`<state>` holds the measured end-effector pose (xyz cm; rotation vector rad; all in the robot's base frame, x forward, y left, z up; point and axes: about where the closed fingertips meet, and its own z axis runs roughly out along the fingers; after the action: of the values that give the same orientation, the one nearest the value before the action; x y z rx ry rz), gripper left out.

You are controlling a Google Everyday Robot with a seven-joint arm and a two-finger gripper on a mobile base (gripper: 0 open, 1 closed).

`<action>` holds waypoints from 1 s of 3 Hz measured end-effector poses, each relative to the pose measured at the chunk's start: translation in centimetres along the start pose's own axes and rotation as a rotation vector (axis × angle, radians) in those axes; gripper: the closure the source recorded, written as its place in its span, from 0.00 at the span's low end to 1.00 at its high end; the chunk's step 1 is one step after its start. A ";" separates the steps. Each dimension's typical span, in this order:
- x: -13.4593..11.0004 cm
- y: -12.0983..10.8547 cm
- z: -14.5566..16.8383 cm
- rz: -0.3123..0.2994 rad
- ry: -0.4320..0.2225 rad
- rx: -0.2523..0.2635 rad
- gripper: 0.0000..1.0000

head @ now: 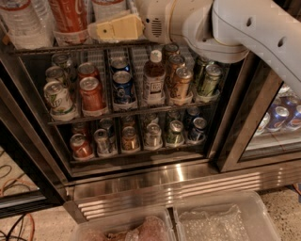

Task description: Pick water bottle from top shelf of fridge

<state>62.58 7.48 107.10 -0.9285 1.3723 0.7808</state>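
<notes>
The fridge (164, 186) stands open in front of me. Only the lower parts of the bottles on its top shelf (42, 48) show. A clear ribbed water bottle (21, 23) stands at the far left, and a red-labelled cola bottle (68, 16) beside it. Another clear bottle with a white label (107, 6) stands right of the cola. My gripper (113, 29), cream-coloured, points left at the front edge of the top shelf. It sits just below and in front of the white-labelled bottle. The white arm (244, 28) comes in from the upper right.
The middle rack holds several cans and a small brown bottle with a white cap (154, 77). The lower rack holds several more cans (129, 139). A glass-fronted unit with blue cans (282, 115) stands to the right. Clear plastic bins (225, 221) sit on the floor below, with cables (14, 186) at the left.
</notes>
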 end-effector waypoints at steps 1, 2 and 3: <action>0.1 -0.1 0.8 0.012 -0.004 0.015 0.00; 0.4 -0.1 1.4 0.024 -0.001 0.024 0.18; 0.5 -0.1 1.7 0.029 0.001 0.028 0.42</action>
<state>63.47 8.92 106.57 -0.8890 1.3972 0.7814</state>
